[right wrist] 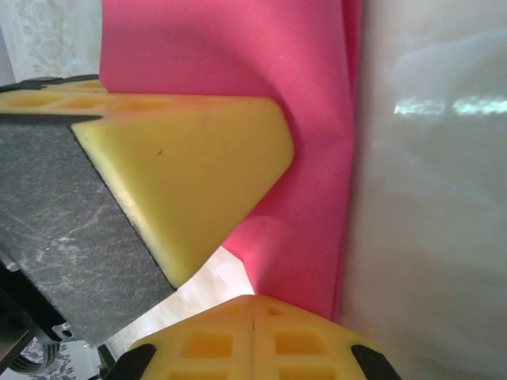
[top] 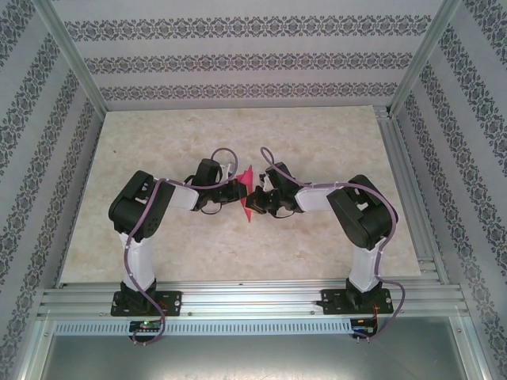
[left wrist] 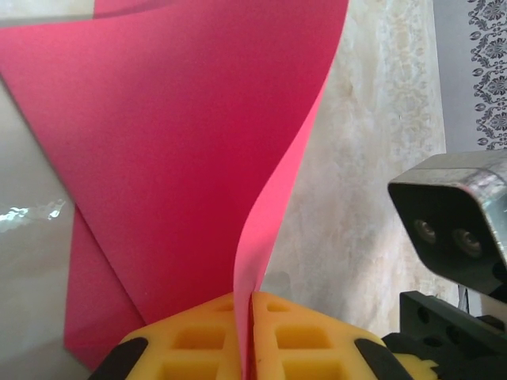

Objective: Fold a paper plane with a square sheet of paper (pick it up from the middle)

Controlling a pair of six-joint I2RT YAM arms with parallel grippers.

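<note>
Sheet of paper at middle of table, well away from all edges; held up on edge off table surface, between both grippers; left gripper at its left side, right gripper at its right, tips near each other; left wrist view: jaws pressed together on curling paper edge, layers overlapping behind; right wrist view: right jaws closed tight, pinching paper corner; left gripper's yellow finger against paper.
</note>
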